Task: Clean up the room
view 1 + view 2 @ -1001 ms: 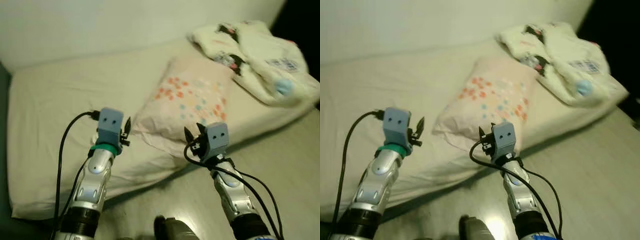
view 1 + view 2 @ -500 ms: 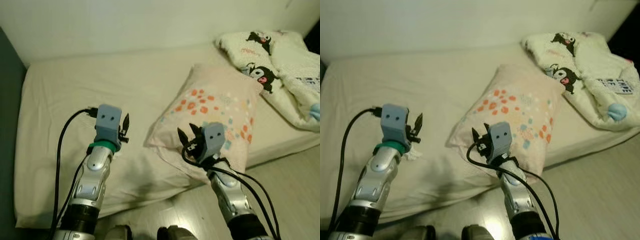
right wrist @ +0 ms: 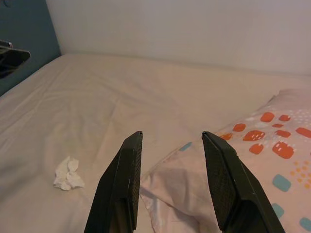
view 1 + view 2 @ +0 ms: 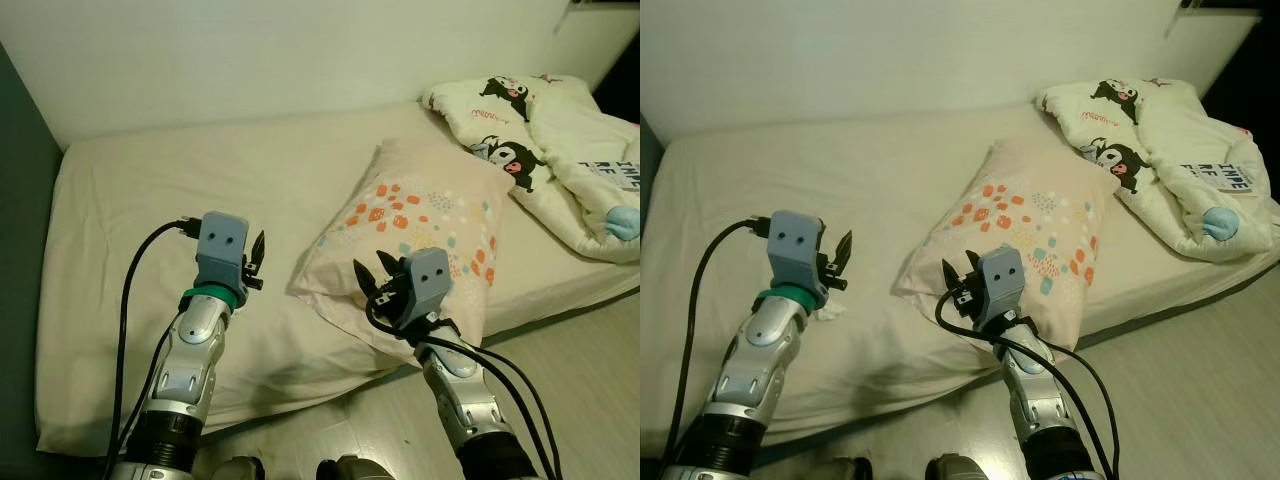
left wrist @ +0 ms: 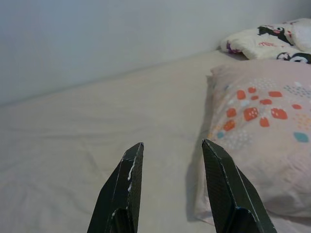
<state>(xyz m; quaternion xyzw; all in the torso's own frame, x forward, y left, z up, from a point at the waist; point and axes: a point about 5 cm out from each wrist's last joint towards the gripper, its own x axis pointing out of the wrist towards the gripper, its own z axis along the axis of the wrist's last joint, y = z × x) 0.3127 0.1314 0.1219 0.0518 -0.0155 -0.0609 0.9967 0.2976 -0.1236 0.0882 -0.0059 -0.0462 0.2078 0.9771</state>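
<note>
Over the near edge of the bed [image 4: 120, 220] we hover, left gripper [image 4: 257, 262] and right gripper [image 4: 372, 283] both parted and empty, and judge the crumpled tissue [image 3: 67, 173] lying left of the pillow [image 4: 420, 230] our next pickup.

Both silver arms reach forward and up from the robot's body, cables trailing from each wrist, the left gripper [image 4: 258, 262] and the right gripper [image 4: 372, 281] raised to about the same height, well apart, each with its two black fingers spread and nothing between them.
</note>
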